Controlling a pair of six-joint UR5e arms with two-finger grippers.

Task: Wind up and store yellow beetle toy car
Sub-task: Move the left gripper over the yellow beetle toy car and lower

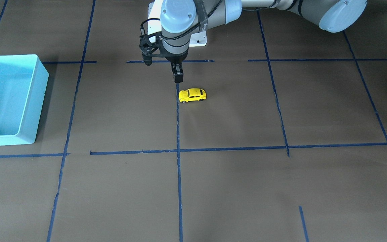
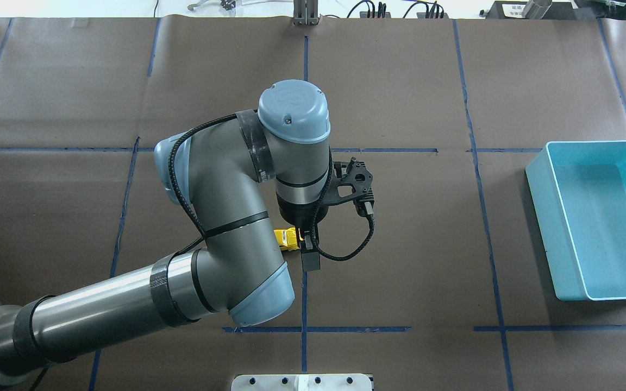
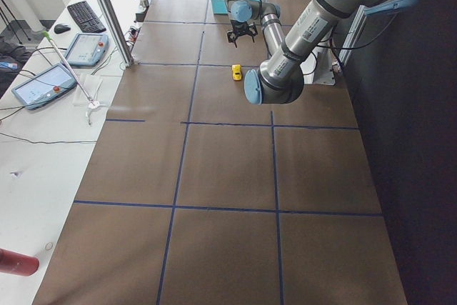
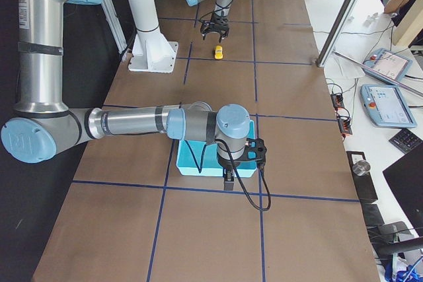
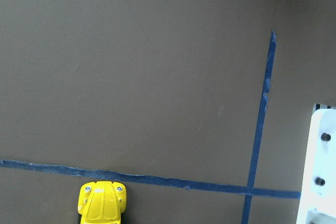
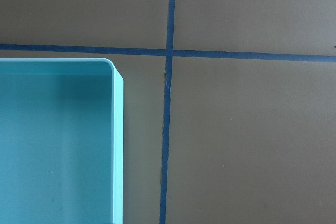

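Worktop [image 1: 233,188]: brown, blue tape grid.
Front view: yellow beetle toy car [image 1: 192,95] on its wheels mid-worktop; left claw [image 1: 178,78] just behind it, fingers apart, apart from it.
Overhead: arm hides most of car; turquoise bin [image 2: 584,271] well apart.
Right side view: right claw [image 4: 228,179] at bin edge; it is open.

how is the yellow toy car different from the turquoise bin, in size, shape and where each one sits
The yellow beetle toy car is tiny; the turquoise bin is far larger. The car is rounded and closed, with dark windows and black wheels; the bin is a rectangular open box, with nothing visible inside. The car sits mid-table beside a blue tape line, just by the left gripper; the bin stands off toward the robot's right. Both rest on the brown table.
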